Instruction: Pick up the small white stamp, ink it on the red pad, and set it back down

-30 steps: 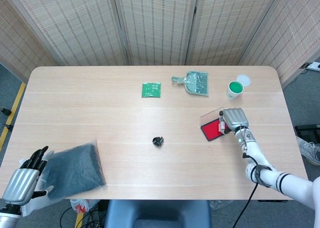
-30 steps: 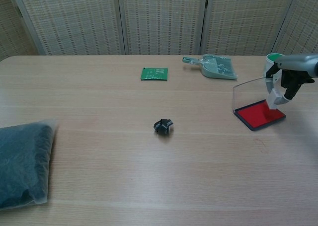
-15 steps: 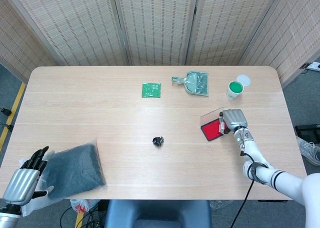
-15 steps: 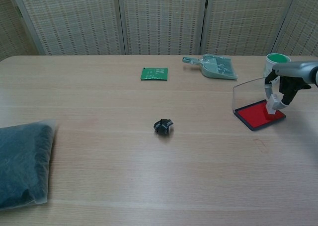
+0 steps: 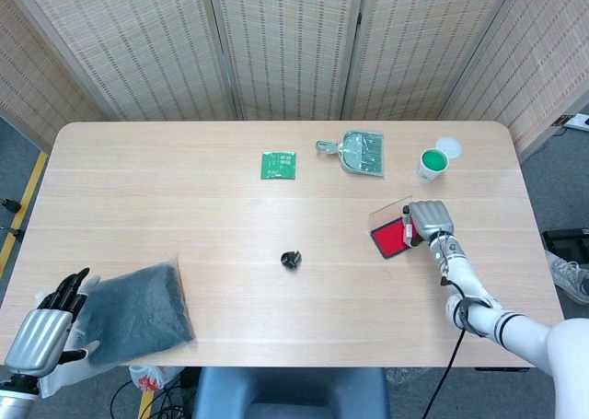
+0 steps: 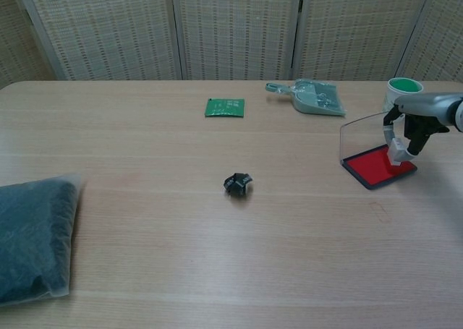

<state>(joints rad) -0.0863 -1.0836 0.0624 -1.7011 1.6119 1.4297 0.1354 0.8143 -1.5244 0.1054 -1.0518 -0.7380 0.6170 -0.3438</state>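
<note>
The right hand [image 6: 414,124] sits at about 3 o'clock on the bench [image 5: 184,216], over the far-right side of the red pad [image 6: 377,165], and it grips the small white stamp [image 6: 397,154] between its fingertips. In the chest view the stamp hangs directly beneath the hand, its lower end down on the right part of the pad's red surface; whether it truly presses into the ink or stops just short cannot be told. The pad's clear lid [image 6: 360,135] stands upright along its left and rear edge, at 9 o'clock from the stamp. In the head view the hand [image 5: 431,220] covers the stamp almost wholly, with the pad [image 5: 386,240] showing at its 9 o'clock. The left hand [image 5: 48,330] hovers at about 7 o'clock over the bench's near left corner, fingers spread and grasping nothing, beside the left edge of a dark bag [image 5: 136,312] in clear wrapping. At 12 o'clock from the right hand stands a white cup [image 5: 432,164] with green contents, its lid [image 5: 448,146] lying just beside it. A grey-green dustpan [image 5: 357,152] lies toward 1 o'clock of the bench's middle, a green packet near 12 o'clock, and a small black clip [image 5: 291,259] close to the centre.
</note>
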